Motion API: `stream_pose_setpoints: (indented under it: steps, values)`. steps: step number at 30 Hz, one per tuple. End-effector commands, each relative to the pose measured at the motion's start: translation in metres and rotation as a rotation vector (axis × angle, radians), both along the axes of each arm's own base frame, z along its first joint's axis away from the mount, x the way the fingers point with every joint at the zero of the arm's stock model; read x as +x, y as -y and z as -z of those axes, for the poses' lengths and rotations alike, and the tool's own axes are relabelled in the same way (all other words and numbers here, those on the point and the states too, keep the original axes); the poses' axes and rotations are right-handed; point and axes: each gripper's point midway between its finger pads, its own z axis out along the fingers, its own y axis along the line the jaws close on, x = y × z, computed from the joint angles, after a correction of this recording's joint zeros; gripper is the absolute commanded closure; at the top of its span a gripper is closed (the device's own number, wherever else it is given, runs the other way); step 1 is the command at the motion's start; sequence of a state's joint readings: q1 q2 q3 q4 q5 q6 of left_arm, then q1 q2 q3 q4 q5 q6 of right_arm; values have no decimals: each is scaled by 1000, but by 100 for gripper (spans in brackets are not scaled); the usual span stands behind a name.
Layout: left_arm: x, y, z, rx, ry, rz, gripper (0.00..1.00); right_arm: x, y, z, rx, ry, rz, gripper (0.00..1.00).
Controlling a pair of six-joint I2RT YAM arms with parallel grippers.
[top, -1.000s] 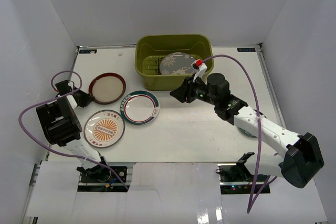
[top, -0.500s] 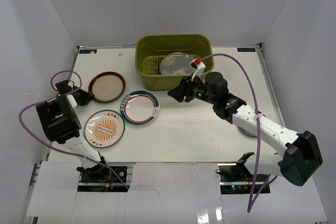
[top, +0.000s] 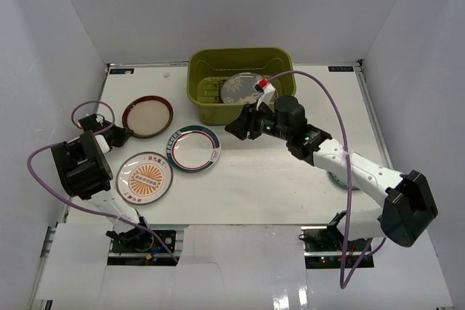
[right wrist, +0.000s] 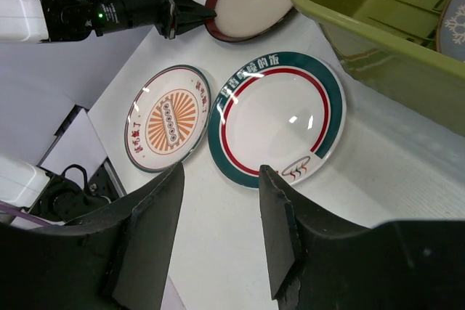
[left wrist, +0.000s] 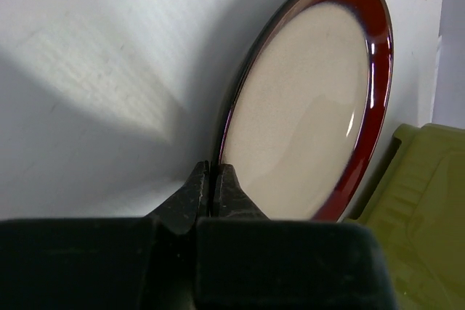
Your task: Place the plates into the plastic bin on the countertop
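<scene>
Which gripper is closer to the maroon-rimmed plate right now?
Left. The left gripper is shut, its tips at the edge of the maroon-rimmed plate. The right gripper is farther off, open, past the teal-rimmed plate, in front of the bin.

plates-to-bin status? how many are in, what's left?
Done: one grey plate lies in the bin.
In hand: nothing clearly held. The left gripper is shut at the rim of the maroon plate, and a real grip can't be confirmed. The right gripper is open in front of the bin.
Left: maroon plate, teal-rimmed plate, sunburst plate and a green plate at the right, all on the countertop.
</scene>
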State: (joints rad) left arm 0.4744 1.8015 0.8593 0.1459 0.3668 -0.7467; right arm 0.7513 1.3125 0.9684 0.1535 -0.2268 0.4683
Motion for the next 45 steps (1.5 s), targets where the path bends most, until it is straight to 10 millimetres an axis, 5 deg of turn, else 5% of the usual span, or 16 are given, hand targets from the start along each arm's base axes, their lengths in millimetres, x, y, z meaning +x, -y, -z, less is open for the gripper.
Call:
stream_pose_setpoints:
  steps: [1,11,19,24,31,43,45]
  values:
    - [-9,4,-26,-75,50,-83,100,0,-17,-24,59,18,-58,47]
    - [-11,25,-154,-96,396,-49,100,-1,-32,-37,82,-7,-128,25]
    - [-28,43,-222,-58,564,0,100,8,-47,-53,83,-14,-147,2]
    - [-31,88,-261,-31,651,149,100,28,-55,-79,78,37,-115,10]
    - [-47,171,-280,-104,691,423,100,61,-57,-89,65,63,-44,10]
    - [-71,242,-296,-147,744,690,100,94,-7,-65,-71,79,182,0]
    - [-71,250,-293,-159,735,717,100,96,-2,-63,-72,73,192,14]
